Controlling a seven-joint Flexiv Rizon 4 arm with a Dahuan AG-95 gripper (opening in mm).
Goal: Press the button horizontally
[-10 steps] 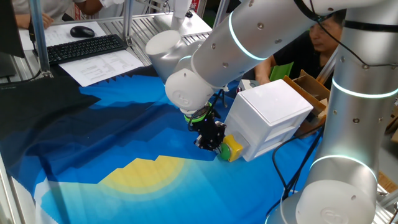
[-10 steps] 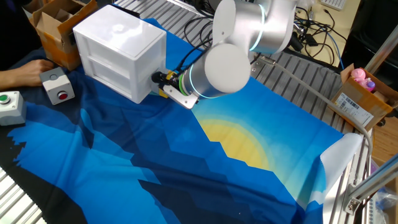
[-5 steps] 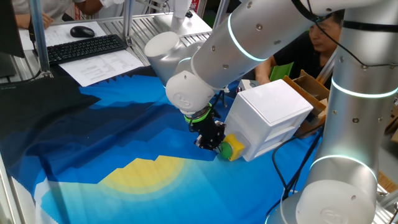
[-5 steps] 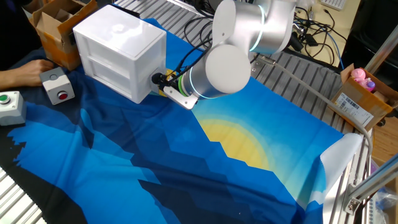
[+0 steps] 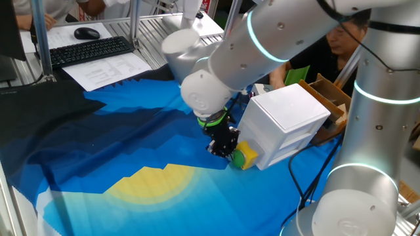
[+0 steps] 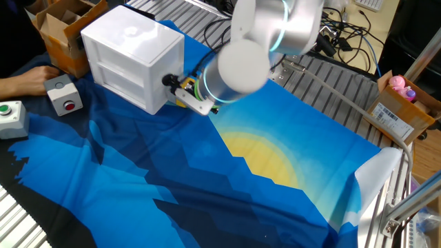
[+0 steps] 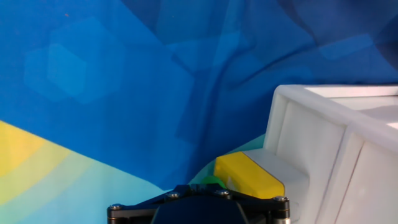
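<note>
Surface: blue cloth with a yellow sun shape covers the table; a black keyboard and papers lie at the far edge.
Box: large white plastic box stands on the cloth, with a brown cardboard carton behind it.
Button: small round green cap in a yellow housing sits low on the white box's side face; in the hand view the yellow housing appears just beyond the hand's black body.
Gripper: black two-finger gripper points down at a slant, right against the button housing; contact cannot be confirmed.
Claw state: cannot tell, fingertips hidden in every view.
Other: two small white boxes, one with a red button, one with a green button, sit to one side of the big box, the red-button one close to it.
</note>
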